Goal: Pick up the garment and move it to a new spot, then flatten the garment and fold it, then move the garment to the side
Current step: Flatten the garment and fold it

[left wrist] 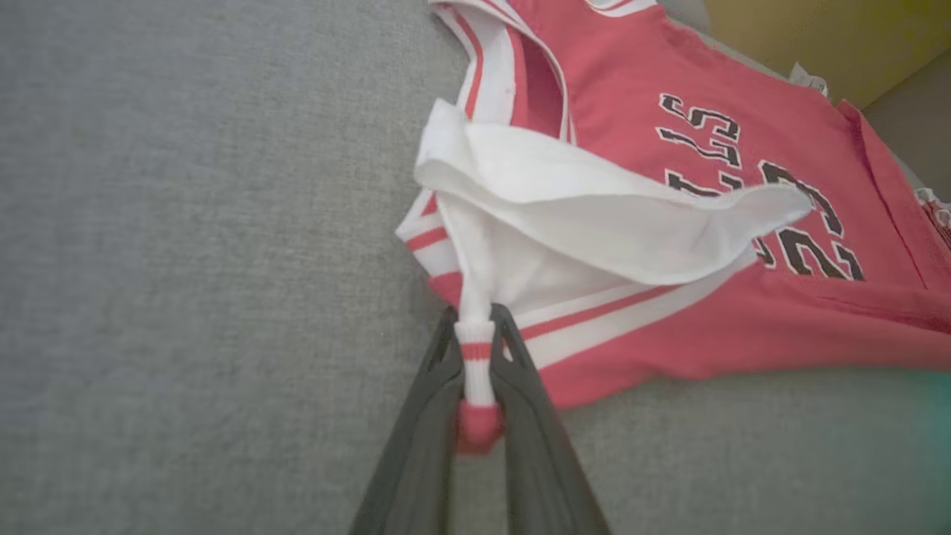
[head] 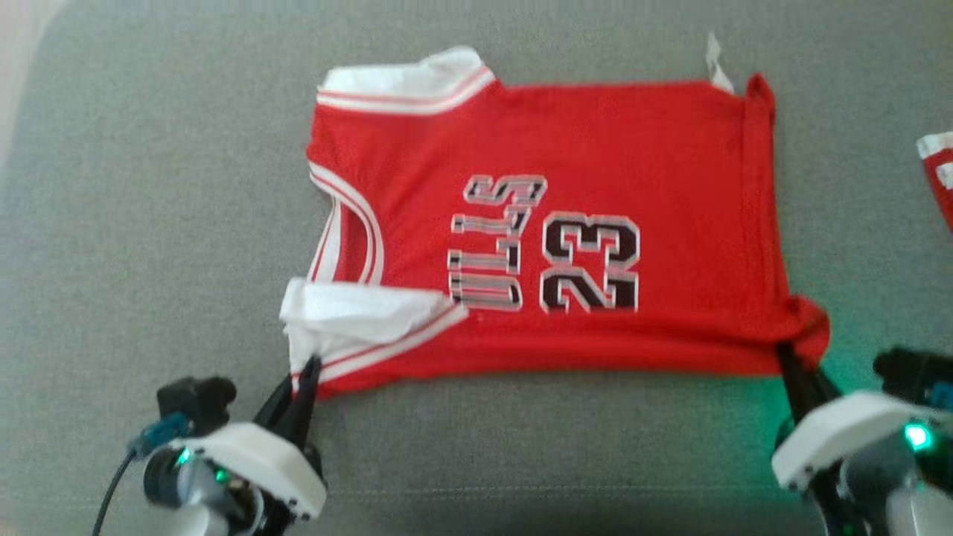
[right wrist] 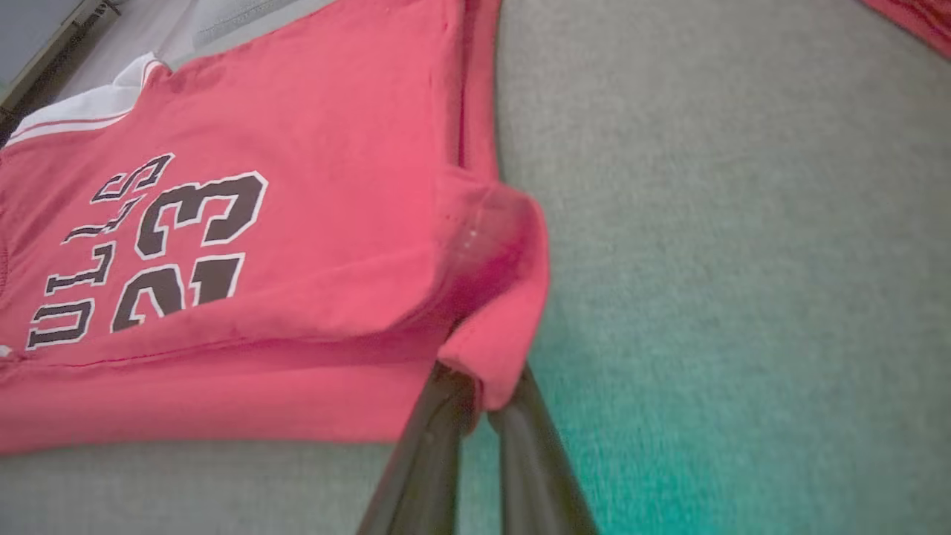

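The garment is a red basketball jersey with white trim and the number 23, lying sideways and mostly flat on the grey surface. Its near shoulder strap is flipped over, white inside showing. My left gripper is shut on that strap's end at the near left corner; in the left wrist view the garment has its striped strap pinched between the left gripper's fingers. My right gripper is shut on the near right hem corner, and in the right wrist view the garment's corner is held by the right gripper.
The grey fabric surface spreads around the jersey on all sides. Another red and white cloth piece lies at the right edge. A white tag sticks out at the jersey's far right corner.
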Robot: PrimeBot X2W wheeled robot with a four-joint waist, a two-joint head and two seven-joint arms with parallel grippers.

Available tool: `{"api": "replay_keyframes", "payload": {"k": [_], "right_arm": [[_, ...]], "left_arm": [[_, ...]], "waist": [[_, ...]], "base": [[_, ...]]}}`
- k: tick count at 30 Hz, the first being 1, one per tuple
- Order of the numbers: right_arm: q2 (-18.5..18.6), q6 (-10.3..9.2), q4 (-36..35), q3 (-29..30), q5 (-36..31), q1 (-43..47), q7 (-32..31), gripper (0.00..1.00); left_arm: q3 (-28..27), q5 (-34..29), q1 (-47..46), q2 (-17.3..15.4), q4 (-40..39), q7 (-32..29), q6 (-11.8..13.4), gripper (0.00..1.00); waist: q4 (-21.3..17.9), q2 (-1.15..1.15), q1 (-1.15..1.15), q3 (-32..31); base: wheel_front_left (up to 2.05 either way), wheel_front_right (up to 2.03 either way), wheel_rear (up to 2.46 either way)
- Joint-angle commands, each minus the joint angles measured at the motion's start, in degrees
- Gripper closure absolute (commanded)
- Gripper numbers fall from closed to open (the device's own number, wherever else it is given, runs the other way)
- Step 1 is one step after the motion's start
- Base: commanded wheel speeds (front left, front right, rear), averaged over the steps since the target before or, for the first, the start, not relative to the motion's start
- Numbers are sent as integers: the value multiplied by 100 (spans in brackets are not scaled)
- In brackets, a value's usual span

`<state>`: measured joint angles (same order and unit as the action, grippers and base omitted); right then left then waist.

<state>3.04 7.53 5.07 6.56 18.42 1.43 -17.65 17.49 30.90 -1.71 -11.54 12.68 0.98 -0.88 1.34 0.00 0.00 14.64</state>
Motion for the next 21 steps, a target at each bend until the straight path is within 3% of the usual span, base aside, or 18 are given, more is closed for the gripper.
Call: {"api": "replay_keyframes", "payload": {"k": [1, 9, 10, 11, 15, 21], "right_arm": [[44, -4, -266, -39, 42, 107, -52, 100], [2, -4, -662, 96, 104, 669, -372, 100], [-2, -4, -689, 96, 106, 686, -370, 59], [-4, -4, -697, 94, 103, 700, -382, 0], [-10, -4, -866, 9, -3, 642, -123, 0], [-14, -4, -1387, -17, -463, 488, 639, 0]], "left_arm": [[-291, -18, 27, -187, -266, -20, 75, 100], [-359, 43, 620, -372, -932, -451, 405, 100], [-352, 56, 644, -367, -967, -485, 423, 70], [-335, 81, 662, -351, -982, -537, 435, 0], [-340, 49, 651, -295, -1047, -462, 532, 0], [-478, -441, 485, -295, -1272, 333, 840, 0]], "waist": [[8, 0, 0, -96], [0, 0, 0, -349], [-4, 0, 0, -361], [-6, 0, 0, -375], [-25, 0, 0, -455], [-40, 0, 0, -640]], "base": [[0, 0, 0], [0, 0, 0], [0, 0, 0], [0, 0, 0], [0, 0, 0], [0, 0, 0]]}}
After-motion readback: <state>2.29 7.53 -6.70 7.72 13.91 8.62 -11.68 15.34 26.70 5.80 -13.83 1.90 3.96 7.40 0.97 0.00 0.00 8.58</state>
